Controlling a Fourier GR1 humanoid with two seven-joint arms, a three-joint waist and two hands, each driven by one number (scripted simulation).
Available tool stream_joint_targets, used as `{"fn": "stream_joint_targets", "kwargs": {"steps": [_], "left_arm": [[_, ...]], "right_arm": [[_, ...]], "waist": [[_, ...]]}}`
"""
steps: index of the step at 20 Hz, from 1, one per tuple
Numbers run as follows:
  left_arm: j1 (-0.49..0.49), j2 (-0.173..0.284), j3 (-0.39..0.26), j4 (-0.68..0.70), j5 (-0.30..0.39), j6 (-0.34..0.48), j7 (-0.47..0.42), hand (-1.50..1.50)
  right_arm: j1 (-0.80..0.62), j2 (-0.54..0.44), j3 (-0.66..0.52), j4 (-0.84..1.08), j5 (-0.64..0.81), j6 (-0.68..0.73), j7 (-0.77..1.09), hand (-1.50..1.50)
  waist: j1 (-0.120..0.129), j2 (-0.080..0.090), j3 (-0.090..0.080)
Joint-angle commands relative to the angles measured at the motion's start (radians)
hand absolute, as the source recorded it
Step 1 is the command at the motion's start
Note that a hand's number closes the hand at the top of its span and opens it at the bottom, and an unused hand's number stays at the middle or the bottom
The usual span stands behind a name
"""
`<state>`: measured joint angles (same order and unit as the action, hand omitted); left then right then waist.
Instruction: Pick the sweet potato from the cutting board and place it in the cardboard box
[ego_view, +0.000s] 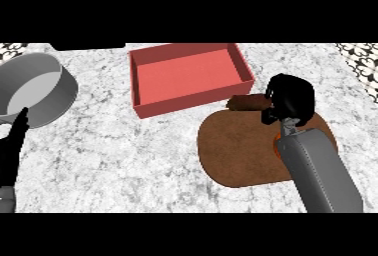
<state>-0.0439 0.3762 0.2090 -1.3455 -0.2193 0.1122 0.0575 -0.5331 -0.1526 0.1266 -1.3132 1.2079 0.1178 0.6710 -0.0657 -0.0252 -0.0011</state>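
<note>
A dark brown sweet potato (247, 103) shows at the far edge of the round brown cutting board (236, 155), just short of the box's near right corner. My right hand (291, 97) is directly to its right, fingers curled round the potato's right end, which the hand hides. The cardboard box (188, 77), reddish with an open top, lies beyond the board at the centre back. My left hand (15, 145) rests open at the left edge, fingers pointing up.
A grey pot (44, 92) stands at the back left, close to my left hand. A thin orange sliver (277, 142) shows beside my right forearm (321, 172) over the board. Marbled counter spreads between pot, box and board.
</note>
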Motion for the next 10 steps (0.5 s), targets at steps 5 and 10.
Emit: {"fn": "stream_joint_targets", "kwargs": {"steps": [5, 10], "left_arm": [[-0.041, -0.024, -0.046, -0.048, -0.017, -0.019, 0.058, 0.00], [-0.046, -0.004, -0.021, -0.056, -0.009, -0.038, 0.065, 0.00]], "right_arm": [[0.064, 0.008, 0.107, -0.427, 0.108, 0.023, 0.104, 1.50], [-0.092, 0.126, 0.107, -0.373, 0.099, 0.075, 0.156, 1.50]], "waist": [[0.051, 0.018, 0.001], [0.072, 0.024, 0.001]]}}
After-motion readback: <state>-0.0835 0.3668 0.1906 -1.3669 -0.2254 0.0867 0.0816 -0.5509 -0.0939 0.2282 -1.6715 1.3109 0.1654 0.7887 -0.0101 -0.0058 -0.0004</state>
